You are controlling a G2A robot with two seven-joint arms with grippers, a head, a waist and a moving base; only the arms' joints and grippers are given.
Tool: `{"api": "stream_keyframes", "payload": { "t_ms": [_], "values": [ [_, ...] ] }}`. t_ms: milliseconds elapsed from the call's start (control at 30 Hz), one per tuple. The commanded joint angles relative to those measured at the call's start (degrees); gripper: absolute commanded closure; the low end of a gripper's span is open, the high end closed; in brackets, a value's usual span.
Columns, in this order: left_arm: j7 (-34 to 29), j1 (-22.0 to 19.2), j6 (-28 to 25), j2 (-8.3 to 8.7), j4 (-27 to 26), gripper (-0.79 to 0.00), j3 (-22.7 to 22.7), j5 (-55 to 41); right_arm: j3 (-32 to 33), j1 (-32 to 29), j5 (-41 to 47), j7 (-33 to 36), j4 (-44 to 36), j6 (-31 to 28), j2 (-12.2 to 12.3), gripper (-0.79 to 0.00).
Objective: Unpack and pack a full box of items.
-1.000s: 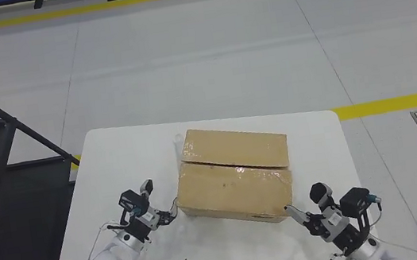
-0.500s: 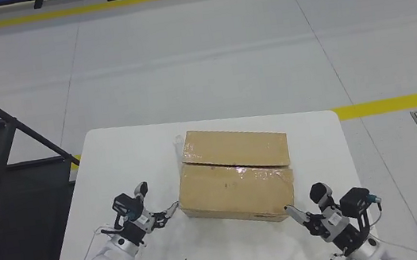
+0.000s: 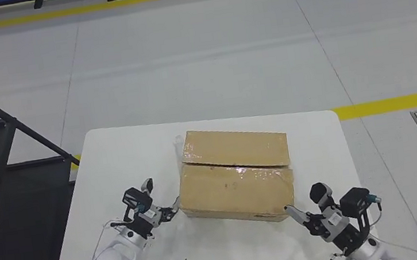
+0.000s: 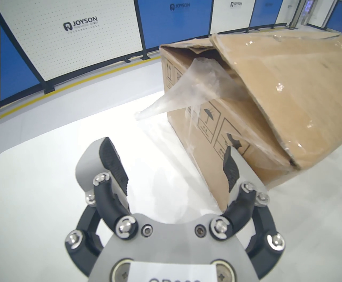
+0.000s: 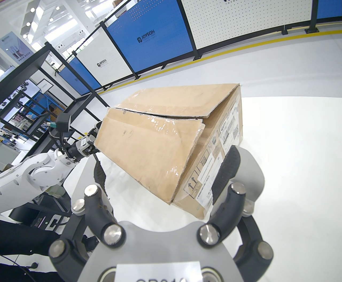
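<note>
Top view: the box (image 3: 235,176) lies flat, long axis left-right.

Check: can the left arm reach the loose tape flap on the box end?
Probably yes: the left gripper is open beside the box, and nothing lies between it and the tape flap.

Box (image 3: 235,176) blocks mid-table (image 3: 117,167). Free lanes: wide bare strip on its left, narrower strips right and far. Loose clear film (image 4: 187,88) sticks out off the box's left end. Left gripper (image 3: 173,212) crowds the near-left corner, right gripper (image 3: 290,211) the near-right.
</note>
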Motion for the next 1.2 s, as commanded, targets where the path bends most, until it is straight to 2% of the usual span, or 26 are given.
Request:
{"api": "stream_keyframes", "payload": {
  "t_ms": [0, 233, 433, 567, 667, 700, 967, 1167],
  "values": [
    [0.78, 0.15, -1.08, 0.12, 0.06, -0.785, 0.05, 0.64, 0.0, 0.0, 0.0, 0.0, 0.0, 0.0, 0.0, -0.785],
    [2.28, 1.06, -3.94, 0.65, -0.6, -0.785, -1.56, -0.18, 0.0, 0.0, 0.0, 0.0, 0.0, 0.0, 0.0, -0.785],
    [-0.38, 0.06, 5.78, 0.54, -0.05, -0.785, -3.72, -0.15, 0.0, 0.0, 0.0, 0.0, 0.0, 0.0, 0.0, -0.785],
    [-1.28, -3.74, 7.57, 0.17, 3.22, -0.785, -1.8, 2.45, 0.0, 0.0, 0.0, 0.0, 0.0, 0.0, 0.0, -0.785],
    [-0.84, -7.56, 5.55, -0.42, 7.17, -0.785, 0.98, 2.77, 0.0, 0.0, 0.0, 0.0, 0.0, 0.0, 0.0, -0.785],
    [-0.9, -9.25, 6.84, -0.63, 8.82, -0.785, 1.84, 4.14, 0.0, 0.0, 0.0, 0.0, 0.0, 0.0, 0.0, -0.785],
    [2.81, -18.46, 12.88, -3.9, 20.98, -0.785, 10.78, 5.37, 0.0, 0.0, 0.0, 0.0, 0.0, 0.0, 0.0, -0.785],
    [5.77, -22.46, 14.55, -5.91, 26.81, -0.785, 13.9, 2.86, 0.0, 0.0, 0.0, 0.0, 0.0, 0.0, 0.0, -0.785]
  ]
}}
